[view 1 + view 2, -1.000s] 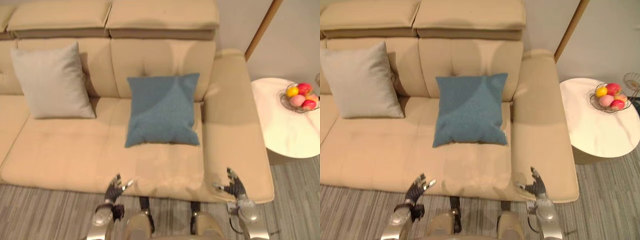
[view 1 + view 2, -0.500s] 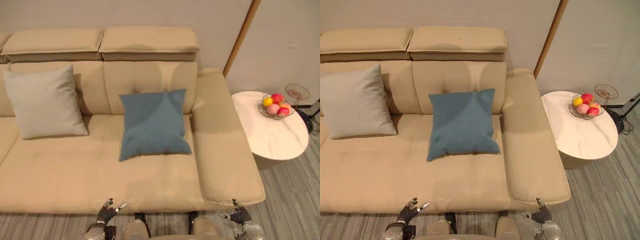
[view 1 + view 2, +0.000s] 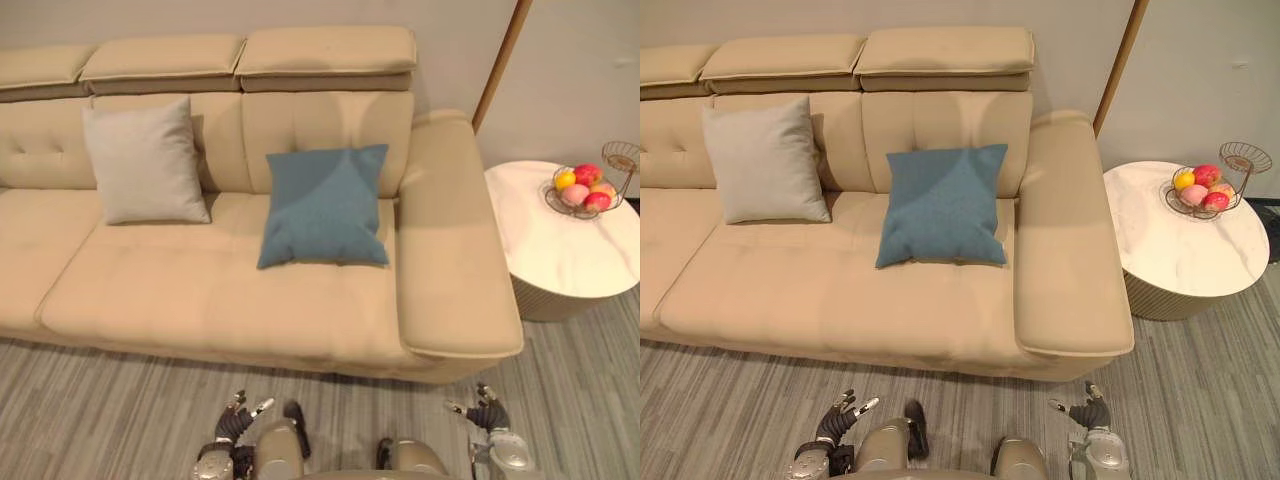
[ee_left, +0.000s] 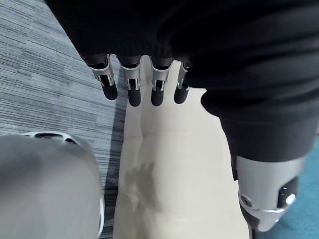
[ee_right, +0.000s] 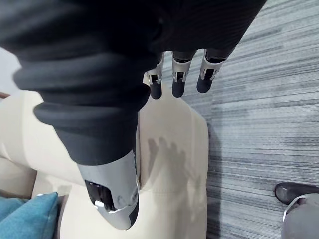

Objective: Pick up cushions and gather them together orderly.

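A blue cushion (image 3: 325, 207) leans against the backrest of the beige sofa (image 3: 250, 300), near its right armrest. A light grey cushion (image 3: 145, 163) leans on the backrest further left, apart from the blue one. My left hand (image 3: 232, 424) hangs low over the striped floor in front of the sofa, fingers relaxed and holding nothing. My right hand (image 3: 484, 415) hangs over the floor below the armrest, also open and empty. The left wrist view shows that hand's fingers (image 4: 132, 88) straight above the sofa's edge. In the right wrist view a corner of the blue cushion (image 5: 22, 217) shows.
A round white side table (image 3: 580, 240) stands right of the sofa, carrying a wire basket of fruit (image 3: 583, 189). A wooden pole (image 3: 500, 60) leans at the wall behind the armrest. Grey striped floor (image 3: 100, 400) lies before the sofa.
The whole view has pulled back and shifted, so more floor and more of the sofa's left side show. Both hands now hang over the floor instead of at the seat's front edge.
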Motion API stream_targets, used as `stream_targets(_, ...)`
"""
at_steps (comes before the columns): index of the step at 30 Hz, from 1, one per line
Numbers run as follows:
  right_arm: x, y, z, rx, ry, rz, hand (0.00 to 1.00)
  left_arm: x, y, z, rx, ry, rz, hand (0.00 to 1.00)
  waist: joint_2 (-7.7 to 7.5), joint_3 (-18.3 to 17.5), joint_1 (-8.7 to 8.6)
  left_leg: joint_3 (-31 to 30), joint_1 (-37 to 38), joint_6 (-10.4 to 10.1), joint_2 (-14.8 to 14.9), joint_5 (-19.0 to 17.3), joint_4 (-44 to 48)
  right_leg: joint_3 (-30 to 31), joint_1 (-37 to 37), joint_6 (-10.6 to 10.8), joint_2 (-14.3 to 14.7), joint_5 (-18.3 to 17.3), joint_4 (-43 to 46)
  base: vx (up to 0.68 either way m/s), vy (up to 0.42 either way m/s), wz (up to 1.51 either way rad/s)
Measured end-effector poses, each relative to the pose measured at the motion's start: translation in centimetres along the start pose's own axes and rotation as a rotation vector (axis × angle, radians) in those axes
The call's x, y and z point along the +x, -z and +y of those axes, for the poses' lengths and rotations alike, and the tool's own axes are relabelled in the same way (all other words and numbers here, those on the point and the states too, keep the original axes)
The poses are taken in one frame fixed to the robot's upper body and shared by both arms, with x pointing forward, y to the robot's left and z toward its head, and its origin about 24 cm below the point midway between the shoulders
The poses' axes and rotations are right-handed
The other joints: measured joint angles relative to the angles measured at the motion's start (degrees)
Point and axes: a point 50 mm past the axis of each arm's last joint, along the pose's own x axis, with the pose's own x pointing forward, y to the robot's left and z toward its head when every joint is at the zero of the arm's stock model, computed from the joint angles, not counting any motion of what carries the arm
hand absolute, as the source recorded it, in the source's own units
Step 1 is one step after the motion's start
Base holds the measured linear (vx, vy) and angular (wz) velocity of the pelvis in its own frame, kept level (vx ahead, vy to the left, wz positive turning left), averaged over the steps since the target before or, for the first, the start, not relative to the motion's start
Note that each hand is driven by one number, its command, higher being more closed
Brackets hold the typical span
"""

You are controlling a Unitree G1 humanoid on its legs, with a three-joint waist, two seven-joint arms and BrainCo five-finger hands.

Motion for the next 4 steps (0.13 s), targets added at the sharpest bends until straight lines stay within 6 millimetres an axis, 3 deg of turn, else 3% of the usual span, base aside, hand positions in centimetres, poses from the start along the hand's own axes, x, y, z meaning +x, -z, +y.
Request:
stream_targets(1, -0.01, 0.11, 0.09, 0.003, -0.001, 0.005, 0.0, -0.01, 0.03, -0.04, -0.001, 0.002, 0.001, 0.0, 0.1, -0.1, -0.05, -0.1, 3.4, -0.6, -0.4, -1.5, -3.4, 0.5, -0.7, 0.7, 0.2, 1.9, -1.8, -0.1, 0.087, -0.18)
stream_targets(3, 0.04, 0.1, 0.05, 0.009, 0.002, 0.008, 0.0, -0.12, 0.39, 0.0, 0.0, 0.001, 0.014, 0.0, 1.22, -0.8, -0.08, 0.0, 6.4, -1.4, -1.2, -1.1, -10.5, 0.9, -0.5, 2.1, 0.7, 4.4, -4.7, -0.09, 0.106, -0.16)
stream_targets(4, -0.03, 0.43, 0.06, 0.011, 0.002, 0.021, 0.0, -0.02, 0.26, 0.13, 0.004, -0.001, 0.013, 0.0, 0.81, -1.0, -0.26, 0.2, 7.5, -2.0, -2.0, 0.3, -14.0, 0.9, 0.7, 2.8, 0.5, 6.6, -8.1, -0.05, 0.081, -0.04)
